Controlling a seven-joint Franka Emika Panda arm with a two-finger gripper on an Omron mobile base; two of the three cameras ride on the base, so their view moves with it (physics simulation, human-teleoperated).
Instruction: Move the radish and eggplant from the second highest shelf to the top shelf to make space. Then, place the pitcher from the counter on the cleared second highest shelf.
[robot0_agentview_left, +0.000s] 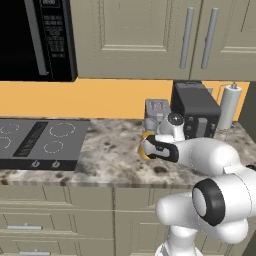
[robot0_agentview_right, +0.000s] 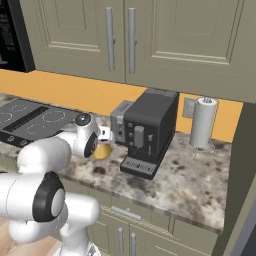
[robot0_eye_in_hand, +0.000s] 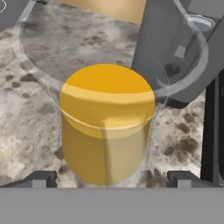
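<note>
The squat yellow-orange pitcher stands upright on the speckled stone counter, just in front of the toaster. In the base views it shows as a yellow patch behind my wrist. My gripper is open, and its two dark fingertips stand wide apart on either side of the pitcher's lower body, not touching it. The radish, the eggplant and both shelves are out of view.
A grey toaster and a black coffee machine stand close behind and to the right of the pitcher. A paper towel roll is at the far right. A cooktop lies to the left, below a black microwave.
</note>
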